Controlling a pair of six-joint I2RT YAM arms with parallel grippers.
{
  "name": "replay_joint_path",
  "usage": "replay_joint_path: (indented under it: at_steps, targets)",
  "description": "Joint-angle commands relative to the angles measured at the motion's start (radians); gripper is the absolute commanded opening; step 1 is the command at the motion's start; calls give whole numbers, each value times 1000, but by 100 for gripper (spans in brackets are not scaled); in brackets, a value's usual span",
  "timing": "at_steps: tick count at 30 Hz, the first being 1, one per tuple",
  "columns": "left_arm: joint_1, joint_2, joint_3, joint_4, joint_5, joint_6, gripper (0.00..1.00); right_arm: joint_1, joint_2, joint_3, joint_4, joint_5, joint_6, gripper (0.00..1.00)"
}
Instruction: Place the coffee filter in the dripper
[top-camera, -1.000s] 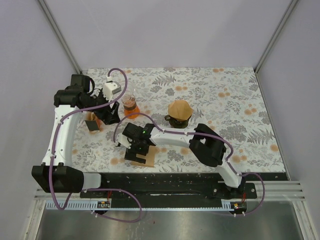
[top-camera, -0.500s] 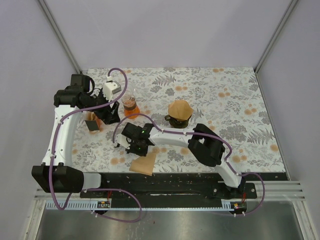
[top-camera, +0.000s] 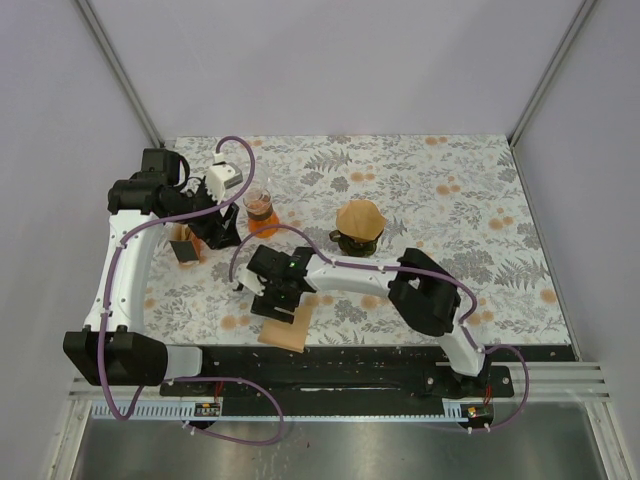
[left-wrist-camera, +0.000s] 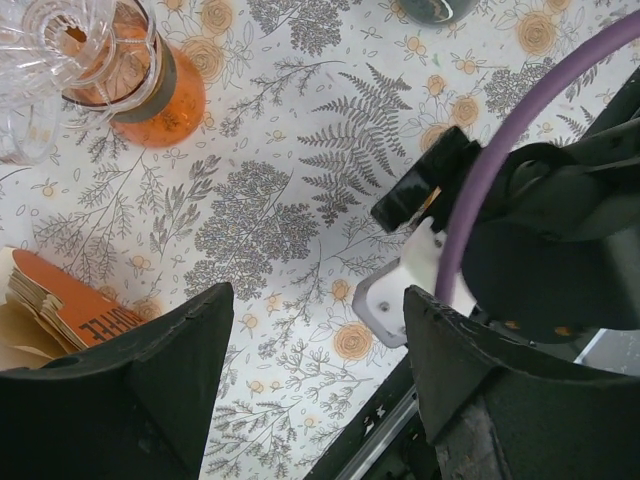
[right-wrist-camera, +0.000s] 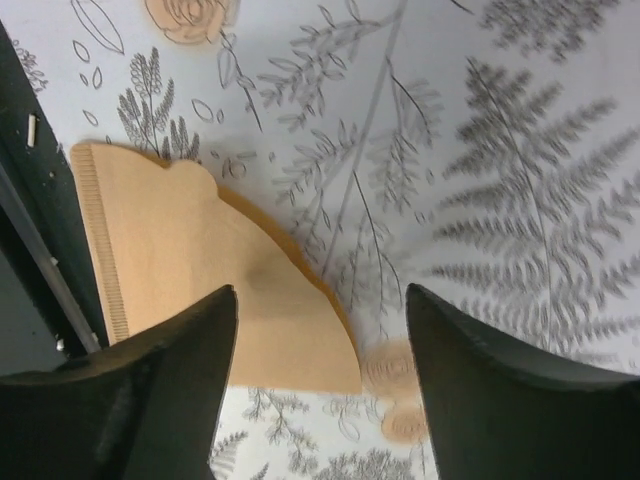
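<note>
A tan coffee filter (top-camera: 284, 330) lies flat on the floral cloth near the front edge, seen close up as a fan-shaped filter (right-wrist-camera: 190, 290) in the right wrist view. My right gripper (top-camera: 277, 303) hovers over its far part. The right gripper (right-wrist-camera: 320, 305) is open, its fingers (right-wrist-camera: 160, 400) straddling the paper's edge and holding nothing. The dark dripper (top-camera: 349, 243) stands mid-table with another tan filter (top-camera: 360, 217) sitting in its top. My left gripper (top-camera: 220, 236) is open and empty at the left; the left gripper (left-wrist-camera: 315, 315) looks down at an angle on the cloth, with the orange flask and the filter stack in view.
A glass flask of orange liquid (top-camera: 260, 211) (left-wrist-camera: 130, 75) stands between the left gripper and the dripper. A holder with a stack of filters (top-camera: 185, 244) (left-wrist-camera: 65, 310) sits at the far left. The black base rail (top-camera: 330, 365) runs just in front of the loose filter.
The right gripper drew back off the loose filter, then came over it again with jaws apart. The filter slid slightly toward the front edge and stays on the cloth. The left arm held still.
</note>
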Motion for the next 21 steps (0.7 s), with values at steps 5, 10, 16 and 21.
replay_joint_path:
  at_steps: [5, 10, 16, 21]
  targets:
    - [3, -25, 37, -32, 32, 24, 72, 103, -272, -189, 143, 182, 106, 99]
    - [3, -19, 46, -34, 40, 24, 72, 189, -257, -266, 168, 208, 203, 99]
    - [3, -19, 46, -32, 49, 22, 72, 215, -215, -285, 189, 291, 246, 100]
    - [3, -16, 47, -42, 51, 25, 72, 218, -157, -283, 185, 346, 240, 99]
